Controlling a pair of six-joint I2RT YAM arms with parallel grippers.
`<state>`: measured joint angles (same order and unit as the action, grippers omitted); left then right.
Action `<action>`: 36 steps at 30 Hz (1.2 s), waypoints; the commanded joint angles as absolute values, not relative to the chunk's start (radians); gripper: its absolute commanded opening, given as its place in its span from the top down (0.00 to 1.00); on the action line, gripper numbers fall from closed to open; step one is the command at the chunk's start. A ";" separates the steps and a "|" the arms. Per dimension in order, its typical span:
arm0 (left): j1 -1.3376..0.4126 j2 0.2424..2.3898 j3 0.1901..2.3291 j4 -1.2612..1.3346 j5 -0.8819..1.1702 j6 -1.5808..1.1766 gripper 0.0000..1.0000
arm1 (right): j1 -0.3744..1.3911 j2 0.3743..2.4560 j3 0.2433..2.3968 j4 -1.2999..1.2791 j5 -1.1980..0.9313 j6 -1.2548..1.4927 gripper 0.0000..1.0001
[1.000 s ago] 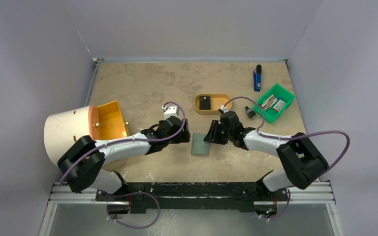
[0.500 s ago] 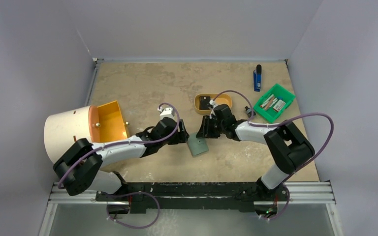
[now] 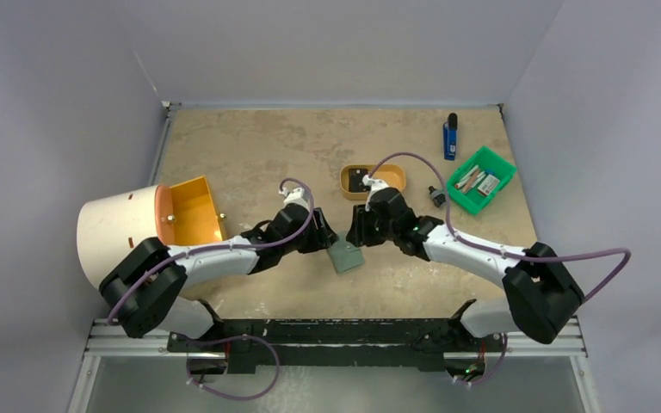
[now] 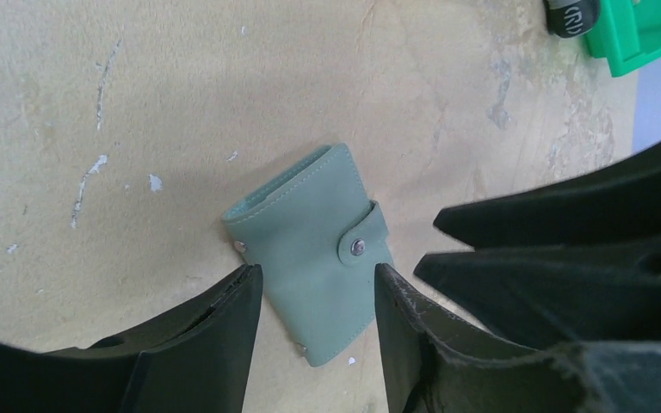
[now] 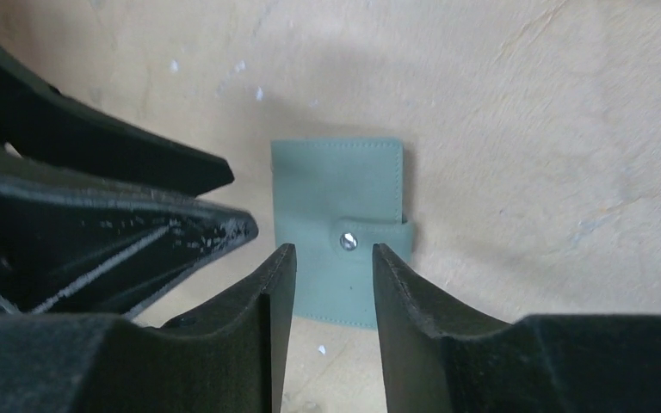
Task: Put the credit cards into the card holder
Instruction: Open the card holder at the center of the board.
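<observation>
Tan oval tray [image 3: 393, 179] holding a black square [image 3: 358, 181], green bin [image 3: 465, 200], blue pen-shaped item [image 3: 450, 142], orange box [image 3: 194, 211].

Card holder [image 3: 344, 255] skewed; left pincer [image 4: 316, 275] narrowed, right pincer [image 5: 333, 251] moved closer.

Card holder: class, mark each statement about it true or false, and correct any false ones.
1. The card holder has its snap tab fastened. True.
2. A card sticks out of it. False: no card shows at it.
3. It lies on the table, with the left gripper and right gripper close by. True.
4. It sits in the green bin. False: that bin stands apart, far to the right.
</observation>
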<state>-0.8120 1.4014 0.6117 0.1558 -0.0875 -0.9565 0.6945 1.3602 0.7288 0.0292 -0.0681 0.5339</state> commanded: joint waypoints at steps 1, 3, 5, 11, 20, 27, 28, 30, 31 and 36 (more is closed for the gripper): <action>-0.808 1.442 0.616 0.229 -0.061 -1.031 0.52 | 0.763 1.369 0.734 -0.043 0.040 0.489 0.59; -0.807 1.460 0.615 0.233 -0.068 -1.038 0.54 | 0.794 1.380 0.738 -0.036 0.068 0.500 0.57; -0.806 1.479 0.619 0.234 -0.073 -1.037 0.56 | 0.825 1.399 0.747 -0.029 0.092 0.511 0.57; -0.788 1.529 0.627 0.265 -0.052 -1.049 0.67 | 0.871 1.491 0.799 -0.022 0.173 0.532 0.57; -0.752 1.576 0.581 0.294 -0.030 -1.070 0.89 | 0.881 1.569 0.848 -0.071 0.309 0.538 0.55; -0.728 1.567 0.572 0.300 -0.013 -1.068 0.94 | 0.890 1.549 0.859 -0.108 0.359 0.537 0.53; -0.727 1.549 0.574 0.296 -0.012 -1.068 0.93 | 0.890 1.527 0.856 -0.113 0.362 0.540 0.52; -0.724 1.504 0.578 0.279 -0.011 -1.064 0.83 | 0.890 1.484 0.856 -0.133 0.364 0.553 0.50; -0.723 1.481 0.584 0.270 -0.008 -1.061 0.76 | 0.890 1.459 0.856 -0.143 0.360 0.557 0.49; -0.724 1.432 0.636 0.244 0.017 -1.053 0.61 | 0.890 1.421 0.842 -0.152 0.310 0.562 0.49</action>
<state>-0.7284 1.4845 0.5838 0.2375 -0.0113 -1.0626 0.8845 1.4551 0.8307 -0.1314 0.3122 0.5415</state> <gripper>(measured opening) 0.380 0.508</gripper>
